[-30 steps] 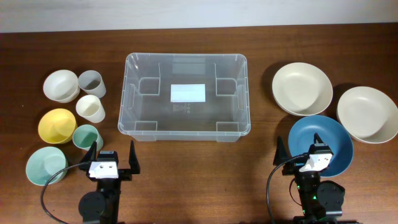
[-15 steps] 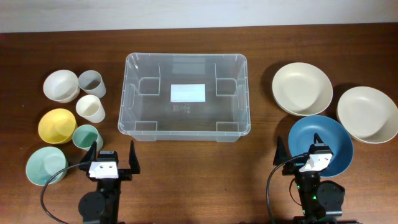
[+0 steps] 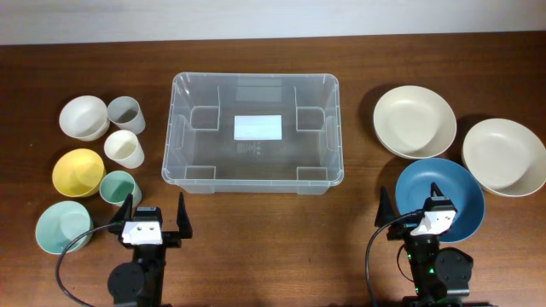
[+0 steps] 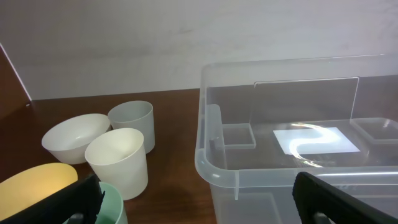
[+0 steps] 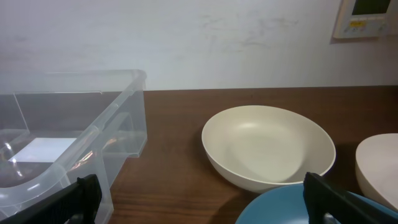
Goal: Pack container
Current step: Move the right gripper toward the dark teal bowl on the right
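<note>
Though beside the container [image 3: 205,147], cups [image 3: 124,148], bowls [image 3: 415,121] outside.

Clear glossy plastic for the container [image 3: 170,128], dark wood grain with a faint sheen for the table [image 3: 358,222], smooth matt finish on the blue bowl [image 3: 456,192] right of the container.

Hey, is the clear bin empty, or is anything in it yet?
Empty: the container is upright, and only the white label on its base shows through.
</note>
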`<state>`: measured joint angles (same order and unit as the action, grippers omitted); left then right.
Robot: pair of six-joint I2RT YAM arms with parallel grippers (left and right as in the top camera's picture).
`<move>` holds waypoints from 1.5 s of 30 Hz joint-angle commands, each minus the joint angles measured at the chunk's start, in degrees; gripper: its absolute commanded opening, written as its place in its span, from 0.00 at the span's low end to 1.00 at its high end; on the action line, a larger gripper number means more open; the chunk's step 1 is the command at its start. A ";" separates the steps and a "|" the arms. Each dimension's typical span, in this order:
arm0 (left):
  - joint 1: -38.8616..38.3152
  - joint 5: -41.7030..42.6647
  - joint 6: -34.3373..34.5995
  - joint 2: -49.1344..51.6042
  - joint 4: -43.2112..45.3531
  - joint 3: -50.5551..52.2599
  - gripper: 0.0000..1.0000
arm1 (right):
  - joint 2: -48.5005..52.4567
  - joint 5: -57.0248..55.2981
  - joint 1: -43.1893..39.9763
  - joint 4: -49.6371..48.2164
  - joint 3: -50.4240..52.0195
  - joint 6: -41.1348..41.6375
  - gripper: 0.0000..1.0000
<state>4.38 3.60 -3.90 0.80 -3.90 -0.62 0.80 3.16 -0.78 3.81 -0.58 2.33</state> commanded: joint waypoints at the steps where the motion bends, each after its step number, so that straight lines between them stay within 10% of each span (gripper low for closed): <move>1: -0.22 -0.42 -0.94 -0.46 -0.48 0.11 1.00 | -0.48 0.94 -0.37 0.26 0.26 -0.42 0.99; 45: -0.22 -0.42 -0.94 -0.46 -0.48 0.11 1.00 | -0.24 6.34 -0.37 -4.57 -7.50 10.64 0.99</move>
<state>4.40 3.60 -3.90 0.80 -3.90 -0.62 0.80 11.46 -0.78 -0.86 -2.28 12.14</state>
